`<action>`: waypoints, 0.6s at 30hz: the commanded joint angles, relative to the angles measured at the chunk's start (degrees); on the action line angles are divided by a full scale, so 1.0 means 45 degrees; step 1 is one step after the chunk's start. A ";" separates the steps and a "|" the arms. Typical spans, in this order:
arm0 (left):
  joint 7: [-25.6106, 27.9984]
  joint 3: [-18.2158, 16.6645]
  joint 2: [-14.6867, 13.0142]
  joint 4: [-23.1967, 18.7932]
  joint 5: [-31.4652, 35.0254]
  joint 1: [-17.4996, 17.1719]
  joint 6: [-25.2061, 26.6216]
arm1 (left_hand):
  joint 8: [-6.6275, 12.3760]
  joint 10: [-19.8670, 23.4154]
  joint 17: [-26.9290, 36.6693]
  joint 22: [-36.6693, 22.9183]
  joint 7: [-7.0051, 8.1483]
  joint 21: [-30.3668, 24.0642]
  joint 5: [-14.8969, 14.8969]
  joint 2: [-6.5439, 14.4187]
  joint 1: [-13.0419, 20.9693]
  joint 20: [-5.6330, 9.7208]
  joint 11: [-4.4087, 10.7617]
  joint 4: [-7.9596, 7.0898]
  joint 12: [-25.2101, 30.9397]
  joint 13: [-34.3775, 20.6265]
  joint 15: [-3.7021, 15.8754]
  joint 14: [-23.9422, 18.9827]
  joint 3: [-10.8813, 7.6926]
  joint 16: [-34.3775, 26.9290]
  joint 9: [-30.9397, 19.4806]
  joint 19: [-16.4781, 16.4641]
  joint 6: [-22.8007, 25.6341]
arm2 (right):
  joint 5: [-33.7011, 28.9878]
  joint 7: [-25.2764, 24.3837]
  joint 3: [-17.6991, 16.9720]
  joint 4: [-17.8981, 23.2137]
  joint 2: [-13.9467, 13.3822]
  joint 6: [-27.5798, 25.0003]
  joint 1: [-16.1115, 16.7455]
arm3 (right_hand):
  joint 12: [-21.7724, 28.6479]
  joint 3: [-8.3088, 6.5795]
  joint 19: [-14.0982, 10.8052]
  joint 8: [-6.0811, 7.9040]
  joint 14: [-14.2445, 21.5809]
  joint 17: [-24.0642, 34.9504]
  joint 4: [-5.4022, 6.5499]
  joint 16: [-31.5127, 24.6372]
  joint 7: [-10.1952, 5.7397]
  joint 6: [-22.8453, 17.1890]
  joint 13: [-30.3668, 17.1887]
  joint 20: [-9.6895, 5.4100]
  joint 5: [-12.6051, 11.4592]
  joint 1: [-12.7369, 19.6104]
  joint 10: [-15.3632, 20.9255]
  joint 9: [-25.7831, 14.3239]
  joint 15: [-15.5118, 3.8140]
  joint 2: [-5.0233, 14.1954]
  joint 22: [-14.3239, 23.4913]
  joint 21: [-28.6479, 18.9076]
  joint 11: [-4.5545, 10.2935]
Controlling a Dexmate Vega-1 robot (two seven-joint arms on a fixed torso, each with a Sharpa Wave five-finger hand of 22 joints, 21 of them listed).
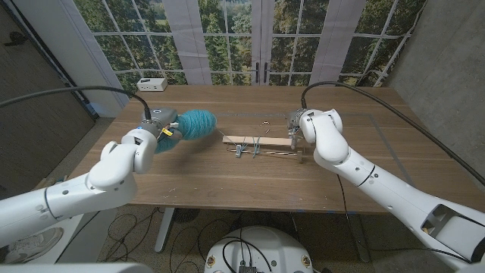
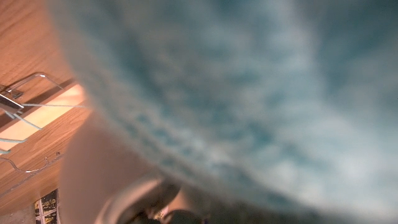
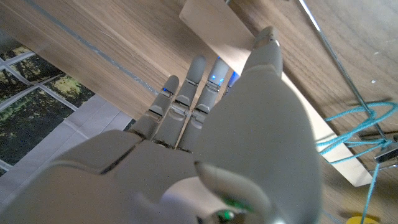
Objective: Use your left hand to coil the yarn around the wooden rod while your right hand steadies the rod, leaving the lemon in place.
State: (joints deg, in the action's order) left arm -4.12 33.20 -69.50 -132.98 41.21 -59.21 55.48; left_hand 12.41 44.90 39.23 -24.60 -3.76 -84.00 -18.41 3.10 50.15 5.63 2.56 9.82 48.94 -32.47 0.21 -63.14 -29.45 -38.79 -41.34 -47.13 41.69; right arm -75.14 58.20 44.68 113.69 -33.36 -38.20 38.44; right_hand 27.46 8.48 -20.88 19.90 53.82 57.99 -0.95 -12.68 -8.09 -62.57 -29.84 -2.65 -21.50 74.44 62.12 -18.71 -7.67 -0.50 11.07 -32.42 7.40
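I'm holding the yarn ball (image 1: 194, 123) clamped in the left robot hand (image 1: 161, 130) over the worktop (image 1: 189, 178), w/ the rod (image 1: 258, 141) lying crosswise towards the right robot hand (image 1: 294, 129), whose grip I can't tell.

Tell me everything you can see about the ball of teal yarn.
The teal yarn ball is a fuzzy, roundish skein, raised in the left robot hand at the table's left side. Up close in the left wrist view it is a blurred teal mass. A thin strand of the same colour is looped around the wooden rod.
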 commanded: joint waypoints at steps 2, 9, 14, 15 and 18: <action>0.4443 0.0146 0.1565 0.1702 0.1391 -0.1319 -0.1054 | -0.0046 0.0278 0.1127 0.0480 0.0999 0.0323 0.0051 0.1523 0.0036 0.1511 0.1027 -0.3422 0.0190 -0.7826 0.2484 -0.2751 -0.3261 -0.1351 0.0071 0.0145 0.0730 | 0.0288 0.0035 0.0527 -0.0449 0.0096 -0.0091 -0.0317 | -0.0021 -0.0203 -0.0166 -0.0086 -0.0009 0.0029 0.0307 0.0083 -0.0073 0.0063 0.0034 -0.1639 -0.0023 0.2310 0.0316 0.0057 -0.1337 0.2396 0.0013 -0.0146 0.0328; 0.3178 0.0253 0.1629 0.1837 0.1531 -0.1177 -0.1083 | -0.0050 -0.0175 -0.1072 0.1903 0.0966 0.1212 0.0069 0.1573 0.0020 0.1393 0.1126 -0.3690 -0.0350 -0.7100 0.2668 -0.1861 -0.3680 0.0748 0.0375 0.0453 0.0508 | 0.0307 -0.0141 0.0778 -0.0700 0.0162 -0.0212 -0.0466 | -0.0196 -0.0387 -0.0290 -0.0231 -0.0064 -0.0022 0.0397 0.0161 -0.0064 0.0246 0.0217 -0.1451 -0.0010 0.2319 0.0231 0.0167 -0.1335 0.2433 -0.0006 -0.0233 0.0279; 0.1557 0.0076 0.1136 0.1435 0.1146 -0.0977 -0.1190 | -0.0285 -0.1446 -0.3339 0.3310 0.1098 0.3386 0.0477 0.1668 0.0133 0.0327 0.1084 -0.3485 -0.2286 -0.4521 0.2754 0.1173 -0.5024 0.4030 0.0880 0.2344 -0.0588 | -0.0070 -0.0303 0.0946 -0.0606 0.0059 -0.0260 -0.0480 | -0.1193 -0.0922 -0.0371 -0.0994 -0.1194 -0.1431 0.0644 0.0709 -0.0263 0.1394 0.0985 -0.0952 0.0029 0.2161 -0.1092 0.0557 -0.1322 0.2428 -0.0066 -0.0322 0.0255; 0.1356 0.0005 0.1048 0.1346 0.1044 -0.0981 -0.1232 | -0.0426 -0.2124 -0.3657 0.3282 0.1220 0.3708 0.0829 0.1661 0.0254 -0.0217 0.0923 -0.3199 -0.2954 -0.3907 0.2648 0.2189 -0.5248 0.4777 0.1077 0.3095 -0.1392 | -0.0067 -0.0382 0.0926 -0.0560 0.0050 -0.0261 -0.0446 | -0.1488 -0.0937 -0.0352 -0.1197 -0.1673 -0.1896 0.0808 0.0724 -0.0368 0.1735 0.1131 -0.0844 0.0062 0.1925 -0.1573 0.0641 -0.1294 0.2366 -0.0078 -0.0320 0.0236; 0.0721 -0.0078 0.0815 0.1141 0.0928 -0.0890 -0.1307 | -0.0453 -0.3556 -0.3736 0.3270 0.1420 0.4403 0.1636 0.1644 0.0344 -0.1177 0.0509 -0.2662 -0.5004 -0.2468 0.2230 0.4614 -0.5072 0.5534 0.1800 0.5103 -0.3147 | -0.0152 -0.0636 0.0909 -0.0441 -0.0001 -0.0227 -0.0351 | -0.1892 -0.0916 -0.0380 -0.1464 -0.2298 -0.2647 0.1004 0.0751 -0.0430 0.2246 0.1319 -0.0677 0.0082 0.1653 -0.2197 0.0744 -0.1238 0.2241 -0.0096 -0.0325 0.0165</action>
State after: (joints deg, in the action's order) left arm 8.98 33.74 -63.95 -126.53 46.28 -63.67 52.01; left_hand 10.58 33.33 22.79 -9.85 1.89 -66.66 -13.36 3.99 49.27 2.97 6.63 11.89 32.98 -48.17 7.66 -50.01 -31.54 -16.54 -35.43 -30.90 33.28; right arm -74.50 57.55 46.97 111.54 -32.85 -39.08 37.01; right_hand 20.32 4.17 -21.93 14.27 45.55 48.53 2.75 -9.52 -9.82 -54.27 -24.50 -2.46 -21.21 77.14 54.43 -15.58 -5.60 3.46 10.65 -33.50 8.36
